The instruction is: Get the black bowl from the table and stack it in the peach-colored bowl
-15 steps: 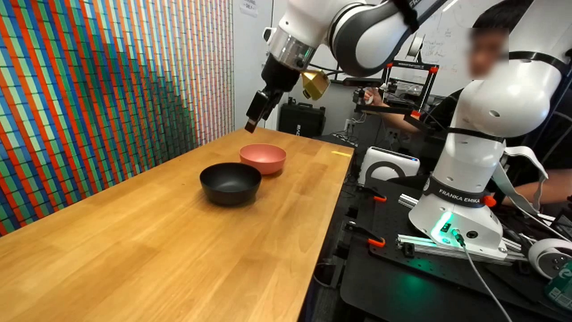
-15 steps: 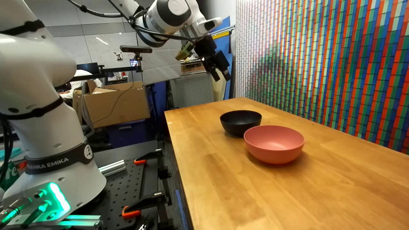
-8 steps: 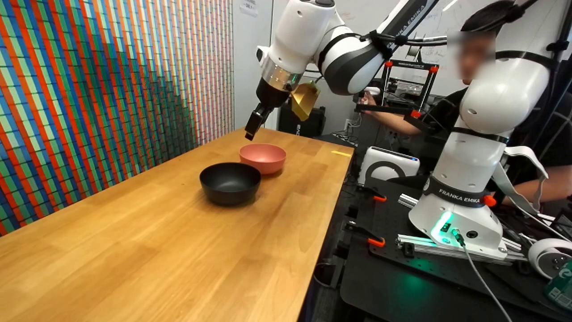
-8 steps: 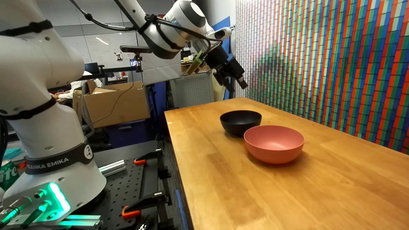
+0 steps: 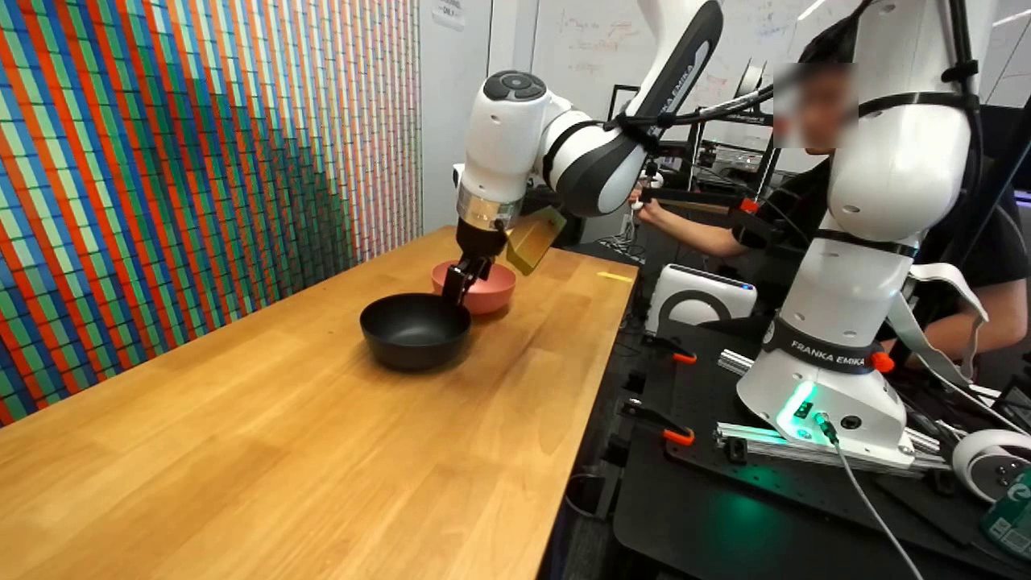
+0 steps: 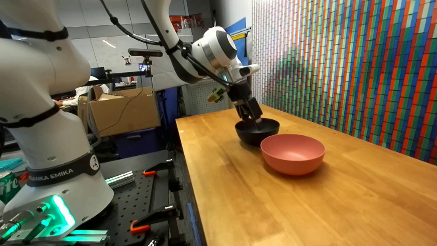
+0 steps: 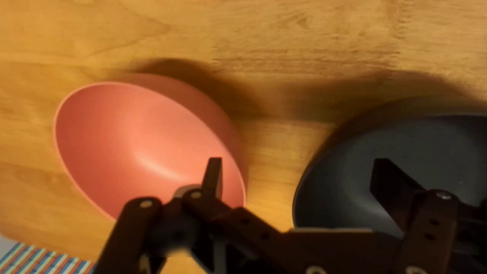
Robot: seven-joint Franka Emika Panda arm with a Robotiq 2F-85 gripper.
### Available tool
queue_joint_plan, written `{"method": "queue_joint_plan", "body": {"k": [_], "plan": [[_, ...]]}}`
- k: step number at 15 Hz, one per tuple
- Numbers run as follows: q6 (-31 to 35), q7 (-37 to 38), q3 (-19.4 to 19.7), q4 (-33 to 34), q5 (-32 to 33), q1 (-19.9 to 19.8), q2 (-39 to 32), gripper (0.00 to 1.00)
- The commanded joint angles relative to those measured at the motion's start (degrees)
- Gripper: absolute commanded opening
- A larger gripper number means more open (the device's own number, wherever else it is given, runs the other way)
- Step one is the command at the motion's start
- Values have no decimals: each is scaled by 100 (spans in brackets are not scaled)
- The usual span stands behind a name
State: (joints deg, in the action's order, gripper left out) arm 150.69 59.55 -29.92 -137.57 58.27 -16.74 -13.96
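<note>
Black bowl [image 5: 415,334] = target, upright on the table [image 5: 266,451]. Peach-colored bowl [image 6: 293,153] is just beside it, also upright; wrist view shows a strip of table btwn them, so not touching.

My pincer [image 7: 298,161]: jaws spread wide, nothing held. It's at the black bowl's rim on the peach side. In wrist view that rim runs btwn my fingers: one finger [image 7: 392,186] over the bowl's inside, the other finger [image 7: 213,177] lined up w/ the peach-colored bowl's near edge. Contact w/ either bowl: can't tell.

Handling, best guess: light, stiff, thin wall, prob plastic. Shouldn't crush at normal force, but looks smooth, so it could slip if I only catch the lip. Wall slopes, pads won't seat flat. Take the near rim, one pad in, one out, a bit deeper b4 squeezing. Off-center pinch, so expect far side to sag on lift; go slow.

Main risk imo: outer finger is tight for room, may nudge the peach-colored bowl.

Stack not begun. Can't tell which bowl's wider, so it may perch on the rim vs nest fully. Lower it level, release gently.
</note>
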Motion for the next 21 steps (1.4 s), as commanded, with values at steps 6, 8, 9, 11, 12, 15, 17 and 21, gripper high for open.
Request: {"method": "queue_joint_plan", "body": {"k": [6, 8, 9, 11, 12, 15, 17, 21], "plan": [[84, 330, 703, 1167, -14, 597, -1515, 66], [189, 297, 833, 1330, -180, 781, -1636, 49], [209, 252, 938, 1396, -257, 910, -1611, 42], [242, 247, 911, 1427, -282, 929, -1585, 27], [472, -93, 1609, 1427, -787, 1606, -1421, 20], [461, -411, 1753, 1535, -1202, 1802, -1365, 0], [420, -811, 1991, 1631, -1630, 2071, -1296, 4], [295, -1588, 2438, 1835, -2250, 2461, -1095, 3]]}}
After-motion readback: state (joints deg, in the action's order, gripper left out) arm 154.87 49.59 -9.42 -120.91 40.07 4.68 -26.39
